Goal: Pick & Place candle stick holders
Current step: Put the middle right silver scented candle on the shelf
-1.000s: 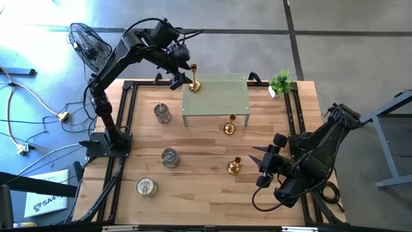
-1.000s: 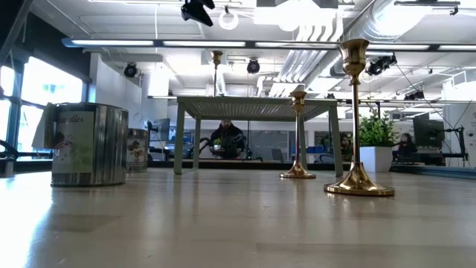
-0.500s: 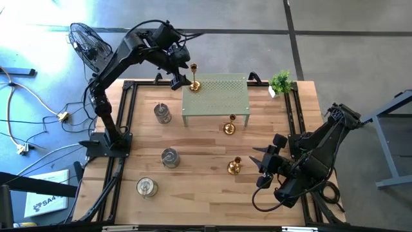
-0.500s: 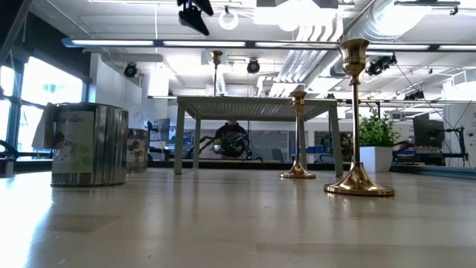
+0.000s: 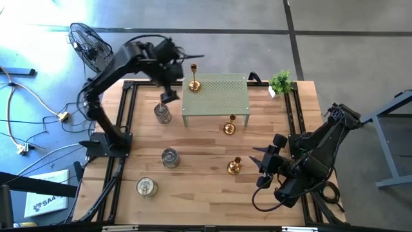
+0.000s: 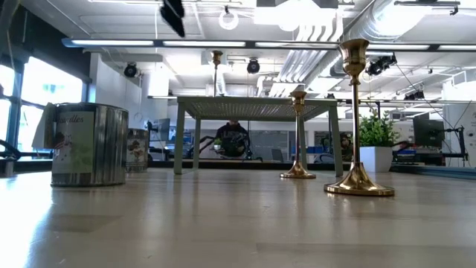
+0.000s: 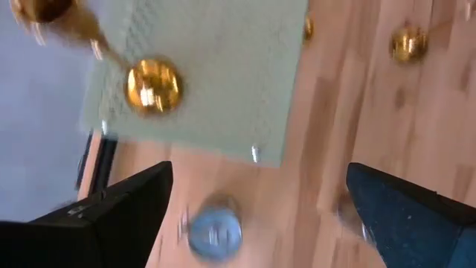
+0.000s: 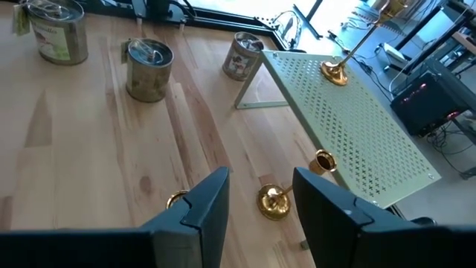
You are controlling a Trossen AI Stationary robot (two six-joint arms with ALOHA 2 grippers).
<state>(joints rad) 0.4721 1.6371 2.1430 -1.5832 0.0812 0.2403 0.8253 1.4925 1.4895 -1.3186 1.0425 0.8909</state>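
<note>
Three gold candle stick holders show. One (image 5: 194, 84) stands on the green perforated stand (image 5: 219, 96), one (image 5: 229, 127) on the table at the stand's near edge, and one (image 5: 234, 167) nearer the front. Three silver jar-like holders (image 5: 163, 113), (image 5: 170, 157), (image 5: 147, 187) stand on the left half. My left gripper (image 5: 168, 96) is open and empty, in the air above the farthest silver jar (image 7: 214, 231). My right gripper (image 5: 257, 166) is open and empty, just right of the near gold holder (image 8: 274, 201).
A small green potted plant (image 5: 280, 81) stands at the table's far right corner. Black rails (image 5: 119, 129) run along the table's left and right sides. Bare wood (image 5: 199, 193) lies at the front middle. A fan (image 5: 90, 45) stands off the far left corner.
My left gripper has drawn away from the gold holder on the stand, going toward the table's left and near edges, and is now over the farthest silver jar. The gold holder stays upright on the stand. My right arm has kept still.
</note>
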